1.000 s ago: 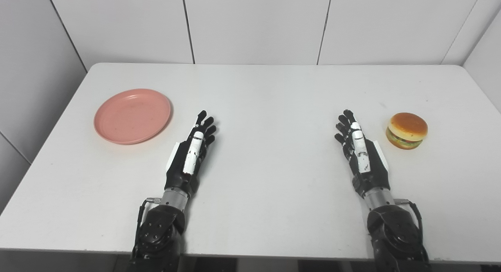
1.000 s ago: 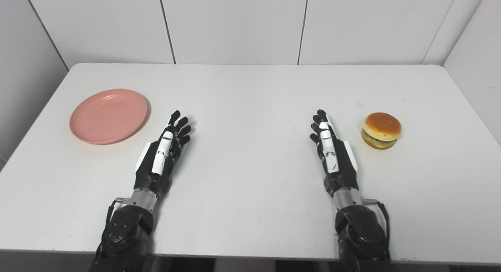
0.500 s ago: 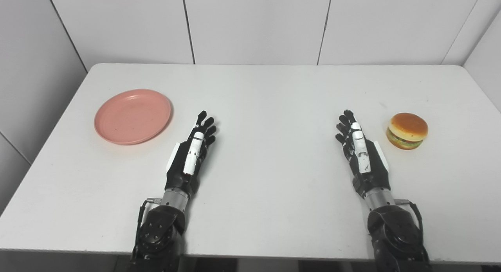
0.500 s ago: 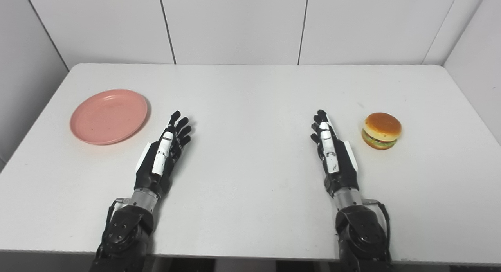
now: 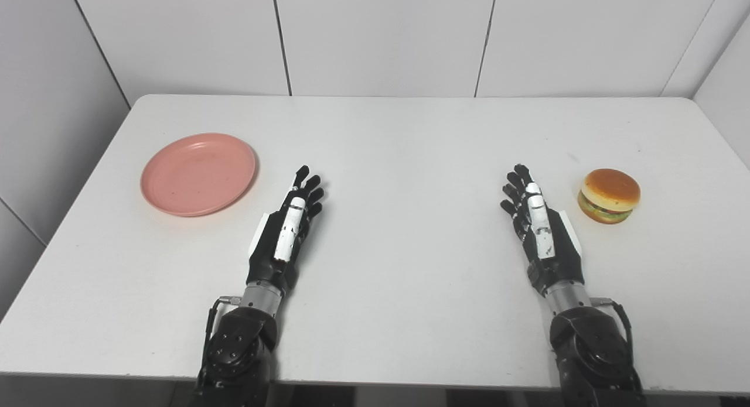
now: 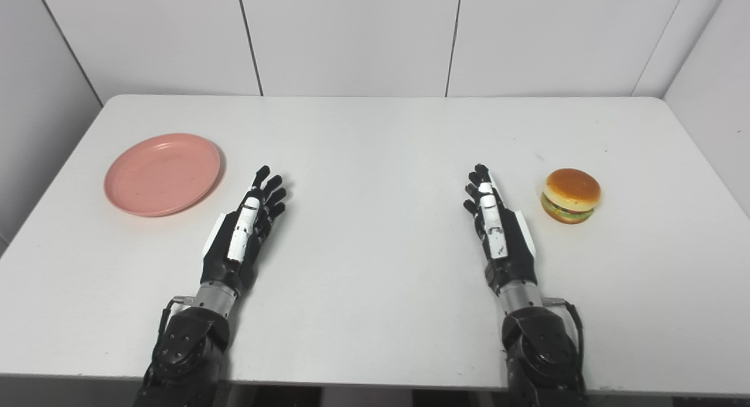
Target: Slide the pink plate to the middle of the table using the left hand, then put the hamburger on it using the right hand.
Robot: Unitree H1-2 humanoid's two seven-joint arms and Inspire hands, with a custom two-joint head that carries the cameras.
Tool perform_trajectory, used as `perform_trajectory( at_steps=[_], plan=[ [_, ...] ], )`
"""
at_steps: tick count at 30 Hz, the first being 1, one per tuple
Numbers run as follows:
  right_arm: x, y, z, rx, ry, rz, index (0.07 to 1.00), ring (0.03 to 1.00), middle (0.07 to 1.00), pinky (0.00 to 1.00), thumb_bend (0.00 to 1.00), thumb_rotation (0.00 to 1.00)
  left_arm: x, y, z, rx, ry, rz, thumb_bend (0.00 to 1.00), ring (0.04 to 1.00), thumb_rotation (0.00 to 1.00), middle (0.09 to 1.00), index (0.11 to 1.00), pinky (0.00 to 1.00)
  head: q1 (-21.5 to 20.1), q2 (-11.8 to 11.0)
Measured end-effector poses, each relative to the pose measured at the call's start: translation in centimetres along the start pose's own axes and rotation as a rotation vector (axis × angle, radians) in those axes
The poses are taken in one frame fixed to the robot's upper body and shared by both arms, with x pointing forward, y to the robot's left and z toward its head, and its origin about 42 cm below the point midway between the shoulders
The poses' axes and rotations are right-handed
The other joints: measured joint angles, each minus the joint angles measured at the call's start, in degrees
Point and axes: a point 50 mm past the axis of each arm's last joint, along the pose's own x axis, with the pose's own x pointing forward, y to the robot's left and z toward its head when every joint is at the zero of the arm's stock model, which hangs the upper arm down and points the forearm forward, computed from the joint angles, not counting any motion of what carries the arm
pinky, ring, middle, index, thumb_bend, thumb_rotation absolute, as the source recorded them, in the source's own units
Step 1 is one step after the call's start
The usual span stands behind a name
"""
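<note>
A round pink plate (image 5: 198,173) lies flat on the left part of the white table (image 5: 404,137), with nothing on it. A hamburger (image 5: 609,195) with a tan bun sits upright near the table's right side. My left hand (image 5: 287,228) rests over the table with fingers stretched out and apart, to the right of the plate and a short gap from its rim. My right hand (image 5: 540,225) is likewise open and holds nothing, just left of the hamburger and not touching it.
White wall panels (image 5: 381,38) rise right behind the table's far edge, and side walls close in on both sides. Both black forearms come up over the near edge (image 5: 410,383). Bare white tabletop lies between the two hands.
</note>
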Motion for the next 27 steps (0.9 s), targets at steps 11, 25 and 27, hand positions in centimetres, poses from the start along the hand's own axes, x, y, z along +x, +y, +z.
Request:
perform_trajectory(
  at_steps=[11,25,27],
  plan=[
    [1.0,-2.3,0.0,0.007,-0.058,0.042,0.989,0.978,0.976,0.99,0.28,1.00,2.3,-2.3,-0.8,0.035,-0.002,-0.022,0.30,0.952,1.00,0.962,0.970,0.95,11.87,-7.38],
    [1.5,-3.4,-0.1,0.042,-0.091,0.046,1.000,1.000,1.000,1.00,0.17,1.00,3.6,-4.2,-1.0,0.046,-0.031,-0.027,0.30,0.946,1.00,0.961,0.968,0.93,15.82,-10.11],
    [1.5,-3.5,-0.1,0.043,-0.091,0.045,1.000,1.000,1.000,1.00,0.17,1.00,3.6,-4.2,-1.0,0.046,-0.032,-0.027,0.30,0.948,1.00,0.961,0.967,0.93,15.91,-10.02]
  ],
)
